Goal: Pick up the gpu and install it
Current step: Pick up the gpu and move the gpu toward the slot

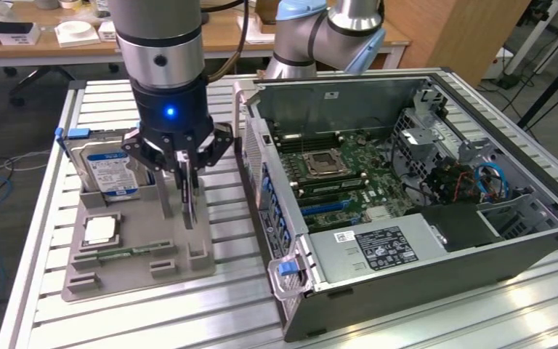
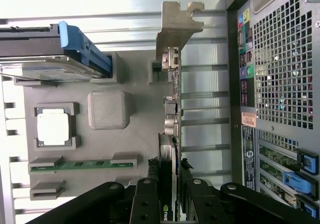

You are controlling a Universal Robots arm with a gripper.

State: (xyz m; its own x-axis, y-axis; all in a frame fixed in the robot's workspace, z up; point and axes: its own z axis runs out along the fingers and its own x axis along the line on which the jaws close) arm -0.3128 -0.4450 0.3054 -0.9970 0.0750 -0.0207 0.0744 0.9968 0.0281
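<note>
The gpu (image 1: 188,205) stands on edge over the grey holder tray (image 1: 143,243), on the exterior view's left of the computer case. In the wrist view the gpu (image 2: 171,103) is edge-on, with its silver bracket (image 2: 176,28) at the far end and the black cooler between my fingers. My gripper (image 1: 183,173) comes down from above and is shut on the gpu's upper edge, one finger (image 2: 149,196) on each flat side. My gripper (image 2: 170,186) holds the end away from the bracket. I cannot tell whether the card still rests in the tray's slot.
The open computer case (image 1: 511,218) lies on its side with the motherboard (image 1: 352,171) facing up, close beside the tray. The tray also holds a hard drive (image 1: 110,171), a processor (image 1: 99,231) and a memory stick (image 1: 128,252). Desks stand behind the slatted table.
</note>
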